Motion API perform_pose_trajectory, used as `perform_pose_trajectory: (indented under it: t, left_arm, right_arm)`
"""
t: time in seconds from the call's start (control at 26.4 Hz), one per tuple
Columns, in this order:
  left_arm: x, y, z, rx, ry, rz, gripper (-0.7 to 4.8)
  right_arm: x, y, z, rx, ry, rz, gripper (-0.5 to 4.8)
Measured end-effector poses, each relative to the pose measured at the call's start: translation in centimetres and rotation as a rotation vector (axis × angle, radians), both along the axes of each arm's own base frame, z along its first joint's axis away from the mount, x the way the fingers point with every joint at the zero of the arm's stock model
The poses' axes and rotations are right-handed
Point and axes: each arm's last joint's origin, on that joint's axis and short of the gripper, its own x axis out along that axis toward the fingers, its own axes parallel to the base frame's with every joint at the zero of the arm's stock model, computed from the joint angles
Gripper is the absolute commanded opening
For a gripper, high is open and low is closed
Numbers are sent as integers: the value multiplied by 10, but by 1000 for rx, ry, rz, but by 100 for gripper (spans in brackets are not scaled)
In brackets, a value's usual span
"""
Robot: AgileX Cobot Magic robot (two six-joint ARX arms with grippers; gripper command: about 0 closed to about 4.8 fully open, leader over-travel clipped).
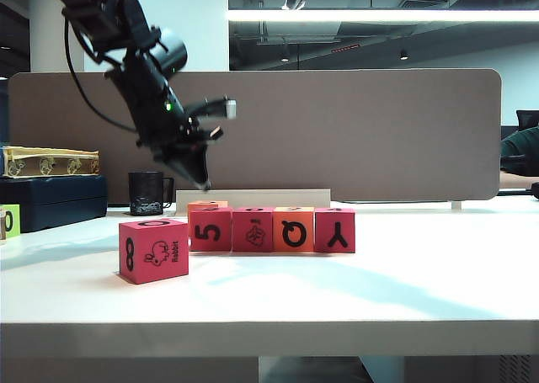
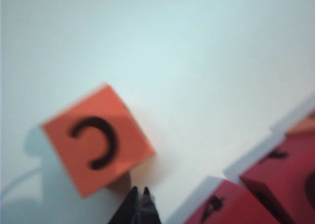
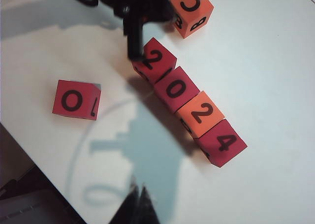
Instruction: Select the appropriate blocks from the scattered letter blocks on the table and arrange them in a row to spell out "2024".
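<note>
Four blocks stand side by side in a row on the white table (image 1: 404, 290): pink (image 1: 210, 229), pink (image 1: 253, 230), orange (image 1: 294, 229), pink (image 1: 334, 230). From above, in the right wrist view, their tops read 2 (image 3: 153, 60), 0 (image 3: 176, 89), 2 (image 3: 201, 113), 4 (image 3: 221, 143). My left gripper (image 1: 203, 183) hangs shut and empty just above the row's 2 end, beside an orange cube (image 2: 97, 138) marked C. Its tips (image 2: 139, 190) hold nothing. My right gripper (image 3: 138, 192) is shut and empty, high above the table, well off the row.
A pink rabbit cube (image 1: 153, 250) stands alone in front of the row's left end. The orange cube (image 1: 206, 204) sits behind the row. A black mug (image 1: 146, 193), a dark box (image 1: 50, 199) and a lime-green block (image 1: 8, 220) stand at the back left.
</note>
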Motion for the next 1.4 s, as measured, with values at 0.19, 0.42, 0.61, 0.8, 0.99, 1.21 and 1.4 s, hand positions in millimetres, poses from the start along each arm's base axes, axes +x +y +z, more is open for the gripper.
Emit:
perform_pose_trajectory:
  t: [0.19,0.42,0.61,0.8,0.99,1.21,1.4]
  left_arm:
    - [-1,2,16,-2,-20,46,-6]
    - [-13,8,6,75,150,164,-6]
    - [-17,7,4,23,226,167,-6]
    - [-22,7,2,1,294,146,-6]
    - [-25,8,0,13,325,147,-6]
    - [-21,4,-12,-63,381,98,-6]
    - [-17,4,-18,-99,403,95,-6]
  right_arm:
    - [0,0,0,0,0,0,-6]
    - [0,0,0,0,0,0,-6]
    - [1,1,1,13,-18,0,-6]
    - [1,1,1,13,-18,0,-6]
    - [2,1,1,13,-17,0,-6]
    - [1,1,1,14,-18,0,-6]
    - [1,1,1,14,-18,1,-6]
